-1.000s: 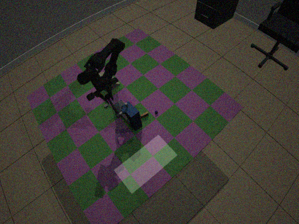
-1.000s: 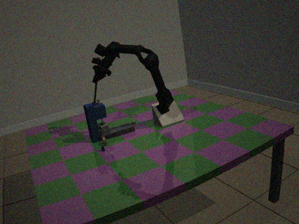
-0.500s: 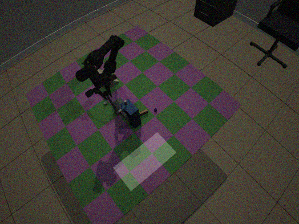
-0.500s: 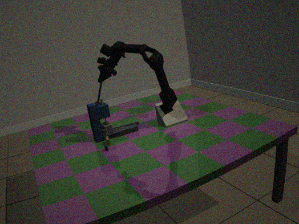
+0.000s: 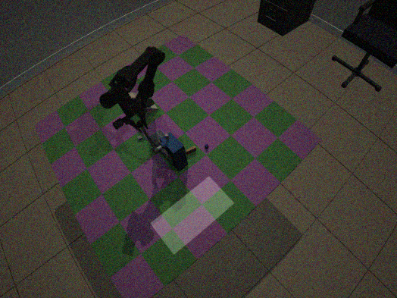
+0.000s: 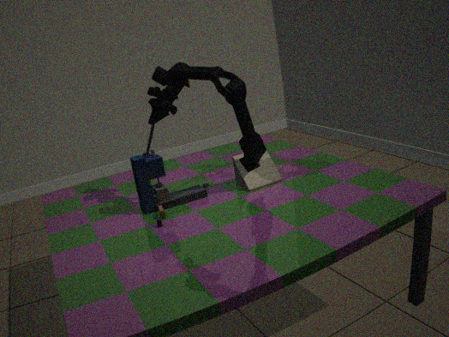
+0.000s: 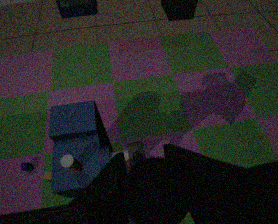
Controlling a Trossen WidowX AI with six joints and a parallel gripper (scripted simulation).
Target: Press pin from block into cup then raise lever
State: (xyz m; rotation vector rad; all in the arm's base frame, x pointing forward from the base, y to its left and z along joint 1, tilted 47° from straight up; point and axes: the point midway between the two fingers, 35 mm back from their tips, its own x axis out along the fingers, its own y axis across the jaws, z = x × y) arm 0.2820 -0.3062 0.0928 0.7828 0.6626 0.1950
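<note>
matt blue press [image 5: 177,152] [image 6: 142,187] [image 7: 75,167], glossy tabletop [image 5: 232,152] [image 6: 300,247] [image 7: 82,67] (faintly mirrored)

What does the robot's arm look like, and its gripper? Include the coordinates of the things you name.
The arm [image 5: 126,76] [image 6: 206,73] looks black all over, built of chunky, angular segments with rounded joints. Its gripper [image 6: 152,122] is dark too, with fingers that taper toward their ends. I can make out no cables or markings in this dim light.

From my station I see: tabletop [image 5: 232,156] [image 6: 223,247] [image 7: 143,112] checked green and pinkish-purple | press frame [image 5: 175,146] [image 6: 141,187] [image 7: 75,120] blue | arm [image 5: 130,76] [image 6: 245,118] black | its wedge base [image 6: 272,175] off-white | drawer cabinet [image 5: 288,6] black | floor [image 5: 341,150] [image 6: 364,315] [image 7: 125,25] brownish tiles, dark grid lines
</note>
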